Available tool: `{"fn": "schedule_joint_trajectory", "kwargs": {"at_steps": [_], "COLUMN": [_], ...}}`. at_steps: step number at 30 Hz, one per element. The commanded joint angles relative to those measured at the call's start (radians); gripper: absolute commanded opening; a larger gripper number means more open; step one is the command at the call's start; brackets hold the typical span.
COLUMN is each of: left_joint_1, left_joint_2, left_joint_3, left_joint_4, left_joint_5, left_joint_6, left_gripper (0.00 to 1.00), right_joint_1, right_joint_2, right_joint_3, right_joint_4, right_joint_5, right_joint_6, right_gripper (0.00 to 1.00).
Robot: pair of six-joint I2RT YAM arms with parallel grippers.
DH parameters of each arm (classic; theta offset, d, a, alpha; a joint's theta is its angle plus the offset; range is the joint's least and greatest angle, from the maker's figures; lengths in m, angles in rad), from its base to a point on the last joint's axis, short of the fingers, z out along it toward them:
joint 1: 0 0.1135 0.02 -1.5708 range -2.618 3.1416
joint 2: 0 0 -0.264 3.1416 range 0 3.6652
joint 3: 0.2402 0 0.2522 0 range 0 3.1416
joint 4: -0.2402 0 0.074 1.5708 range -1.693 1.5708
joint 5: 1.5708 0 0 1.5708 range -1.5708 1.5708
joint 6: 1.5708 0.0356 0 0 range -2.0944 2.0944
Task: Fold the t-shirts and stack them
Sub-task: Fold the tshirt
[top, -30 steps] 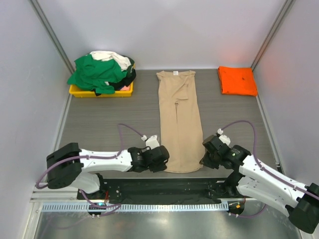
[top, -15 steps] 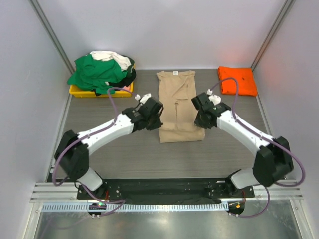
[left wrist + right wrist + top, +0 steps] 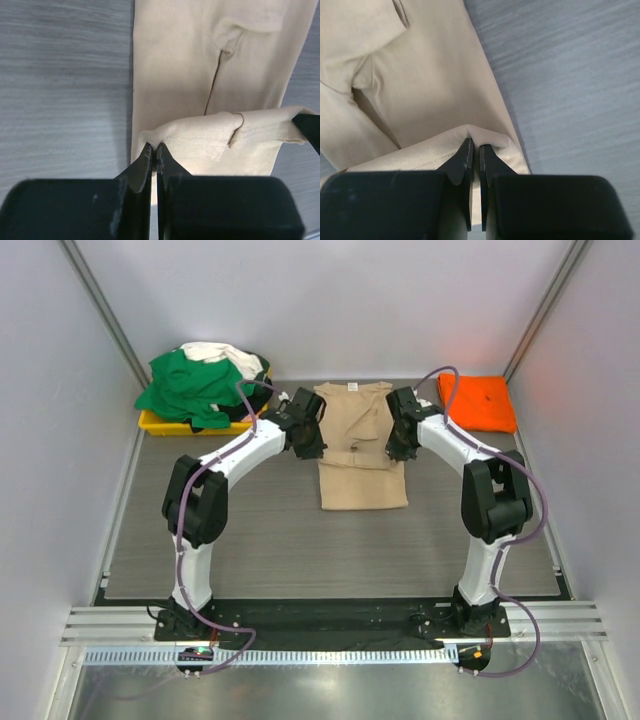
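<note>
Tabletop [image 3: 250, 540]: left gripper [image 3: 155, 146], right gripper [image 3: 475, 145] tight on t-shirt [image 3: 365, 490].

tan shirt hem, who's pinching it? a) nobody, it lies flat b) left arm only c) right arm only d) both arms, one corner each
D: the left fingers and the right fingers are each shut on a corner of the tan shirt at its stitched hem.

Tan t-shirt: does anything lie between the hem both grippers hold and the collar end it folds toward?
Nothing visible does. The left gripper and right gripper pinch the hem corners of the tan t-shirt, and the cloth ahead, up to the collar, is bare. The yellow tray and orange t-shirt sit off to either side.
</note>
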State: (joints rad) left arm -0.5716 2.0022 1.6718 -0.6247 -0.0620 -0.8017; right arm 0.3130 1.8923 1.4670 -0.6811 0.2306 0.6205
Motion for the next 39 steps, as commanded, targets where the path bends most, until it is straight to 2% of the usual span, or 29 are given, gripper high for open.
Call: {"fn": "schedule_joint_trajectory", "kwargs": {"at_steps": [1, 4, 6, 7, 8, 9, 10, 11, 12, 14, 15, 16, 17, 18, 19, 20, 21, 22, 23, 24, 26, 27, 32, 37, 39], "left_joint_1": [0.032, 0.053, 0.076, 0.087, 0.099, 0.128, 0.147, 0.163, 0.199, 0.251, 0.268, 0.277, 0.283, 0.280, 0.277, 0.270, 0.263, 0.256, 0.239, 0.228, 0.196, 0.185, 0.151, 0.150, 0.151], "left_joint_2": [0.065, 0.134, 0.171, 0.225, 0.256, 0.297, 0.340, 0.437, 0.484, 0.565, 0.561, 0.535, 0.499, 0.389, 0.333, 0.281, 0.185, 0.149, 0.109, 0.046, -0.026, -0.058, -0.371, -0.612, -0.715], "left_joint_3": [0.086, 0.158, 0.201, 0.273, 0.319, 0.388, 0.543, 0.654, 0.752, 0.968, 0.980, 0.962, 0.868, 0.779, 0.690, 0.604, 0.453, 0.398, 0.337, 0.240, 0.130, 0.033, -0.225, -0.418, -0.475], "left_joint_4": [-0.056, -0.072, -0.085, -0.098, -0.113, -0.159, -0.194, -0.232, -0.313, -0.366, -0.366, -0.354, -0.336, -0.281, -0.241, -0.206, -0.169, -0.165, -0.162, -0.162, -0.153, -0.153, -0.196, -0.339, -0.371], "left_joint_5": [0.042, 0.056, 0.108, 0.146, 0.174, 0.201, 0.258, 0.280, 0.287, 0.333, 0.367, 0.385, 0.377, 0.363, 0.357, 0.350, 0.344, 0.331, 0.314, 0.292, 0.275, 0.266, 0.167, -0.178, -0.240], "left_joint_6": [0.058, 0.062, 0.061, 0.056, 0.052, 0.045, 0.027, 0.021, 0.013, -0.039, -0.056, -0.065, -0.050, -0.039, -0.034, -0.024, -0.015, -0.002, 0.012, 0.033, 0.050, 0.064, 0.128, 0.229, 0.249], "left_gripper": [0.00, 0.00, 0.05, 0.11, 0.21, 0.24, 0.28, 0.39, 0.41, 0.43, 0.44, 0.44, 0.46, 0.47, 0.47, 0.47, 0.47, 0.47, 0.47, 0.46, 0.45, 0.45, 0.44, 0.44, 0.44], "right_joint_1": [-0.032, -0.051, -0.066, -0.074, -0.083, -0.090, -0.115, -0.127, -0.143, -0.181, -0.187, -0.190, -0.190, -0.189, -0.187, -0.180, -0.170, -0.158, -0.143, -0.097, -0.013, 0.010, 0.093, 0.113, 0.112], "right_joint_2": [0.046, 0.120, 0.172, 0.189, 0.208, 0.259, 0.287, 0.324, 0.393, 0.454, 0.467, 0.443, 0.409, 0.354, 0.230, 0.147, 0.075, 0.010, -0.093, -0.122, -0.153, -0.153, -0.081, 0.053, 0.106], "right_joint_3": [0.098, 0.167, 0.231, 0.258, 0.291, 0.379, 0.439, 0.513, 0.671, 0.839, 0.948, 0.957, 0.931, 0.794, 0.691, 0.571, 0.329, 0.217, 0.129, 0.021, -0.054, -0.068, -0.079, 0.012, 0.074], "right_joint_4": [0.021, 0.020, 0.017, 0.008, -0.014, -0.024, -0.044, -0.104, -0.136, -0.246, -0.273, -0.287, -0.285, -0.263, -0.223, -0.112, -0.042, 0.028, 0.107, 0.124, 0.127, 0.129, 0.123, 0.085, 0.066], "right_joint_5": [-0.036, -0.060, -0.083, -0.089, -0.105, -0.120, -0.132, -0.137, -0.152, -0.172, -0.197, -0.198, -0.195, -0.189, -0.200, -0.211, -0.218, -0.273, -0.277, -0.277, -0.264, -0.261, -0.235, -0.186, -0.157], "right_joint_6": [-0.048, -0.060, -0.067, -0.068, -0.067, -0.067, -0.065, -0.058, -0.053, -0.048, -0.053, -0.062, -0.070, -0.074, -0.079, -0.077, -0.068, -0.064, -0.059, -0.056, -0.074, -0.079, -0.100, -0.142, -0.162], "right_gripper": [0.01, 0.01, 0.02, 0.16, 0.25, 0.36, 0.55, 0.62, 0.65, 0.66, 0.67, 0.67, 0.67, 0.67, 0.66, 0.65, 0.63, 0.60, 0.59, 0.57, 0.57, 0.57, 0.54, 0.51, 0.50]}}
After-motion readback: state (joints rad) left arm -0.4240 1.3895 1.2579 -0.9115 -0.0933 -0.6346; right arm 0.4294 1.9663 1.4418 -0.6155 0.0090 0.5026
